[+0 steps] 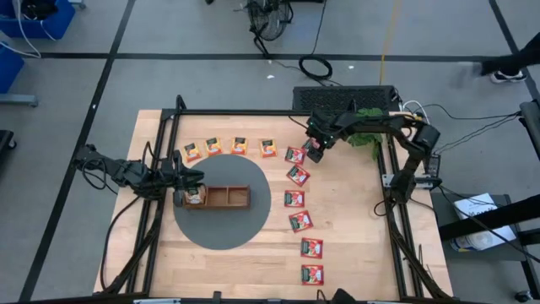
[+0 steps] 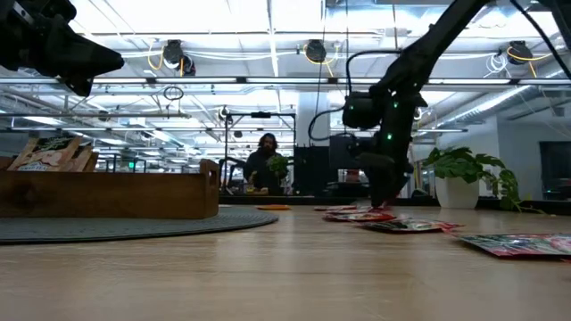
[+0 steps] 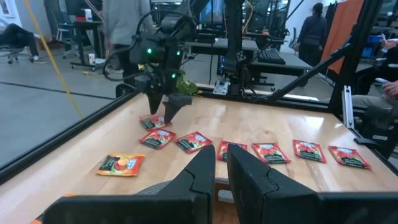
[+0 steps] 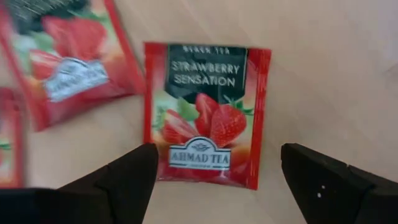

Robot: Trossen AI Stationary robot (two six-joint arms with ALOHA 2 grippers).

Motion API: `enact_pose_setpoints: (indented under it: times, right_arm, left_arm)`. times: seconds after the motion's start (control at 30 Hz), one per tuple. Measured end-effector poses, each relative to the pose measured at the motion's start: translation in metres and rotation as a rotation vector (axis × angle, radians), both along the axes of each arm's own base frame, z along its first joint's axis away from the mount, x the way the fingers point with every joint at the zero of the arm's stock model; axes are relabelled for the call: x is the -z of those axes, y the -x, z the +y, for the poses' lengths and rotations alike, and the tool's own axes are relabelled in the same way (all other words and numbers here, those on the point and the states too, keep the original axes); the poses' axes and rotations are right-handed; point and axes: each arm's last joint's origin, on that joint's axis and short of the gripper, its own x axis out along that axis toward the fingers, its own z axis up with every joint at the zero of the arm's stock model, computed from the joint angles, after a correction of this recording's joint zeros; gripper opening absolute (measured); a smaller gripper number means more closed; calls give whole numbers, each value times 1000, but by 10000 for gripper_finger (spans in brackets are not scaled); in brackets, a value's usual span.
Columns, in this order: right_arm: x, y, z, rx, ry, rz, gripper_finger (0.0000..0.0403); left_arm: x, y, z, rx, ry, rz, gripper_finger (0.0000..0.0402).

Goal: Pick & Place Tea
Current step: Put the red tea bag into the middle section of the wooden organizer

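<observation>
Now: right gripper point(image 4: 214, 180) spread wide above the strawberry tea packet point(image 4: 208, 115) lying flat on the table point(image 4: 336, 68).
Risk: fingers may skid off the thin packet or snag the neighbouring packet point(image 4: 68, 59) just beside it.

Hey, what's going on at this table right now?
A two-armed robot is sorting tea packets into a wooden tray. The right tool hangs open just above a red strawberry packet at the far end of a line of red packets, not gripping it yet. The left tool waits over the tray's left compartment, which already holds packets. Four orange packets lie in a row nearby.
</observation>
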Motion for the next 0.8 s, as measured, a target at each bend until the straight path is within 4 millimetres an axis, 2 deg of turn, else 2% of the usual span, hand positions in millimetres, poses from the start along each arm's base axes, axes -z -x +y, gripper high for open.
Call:
enact_pose_setpoints:
  times: [0.27,0.4,0.57,0.8]
  right_arm:
    - [19,-6,7,-15,-51,66,312]
    - [19,-7,10,-10,-56,67,286]
    - [20,-6,12,-15,-67,83,208]
    - [22,-2,14,-15,-90,120,48]
  left_arm:
    - [0,0,0,0,0,0,47]
    - [0,0,0,0,-1,0,47]
    - [0,0,0,0,-2,0,47]
    - [0,0,0,0,-2,0,47]
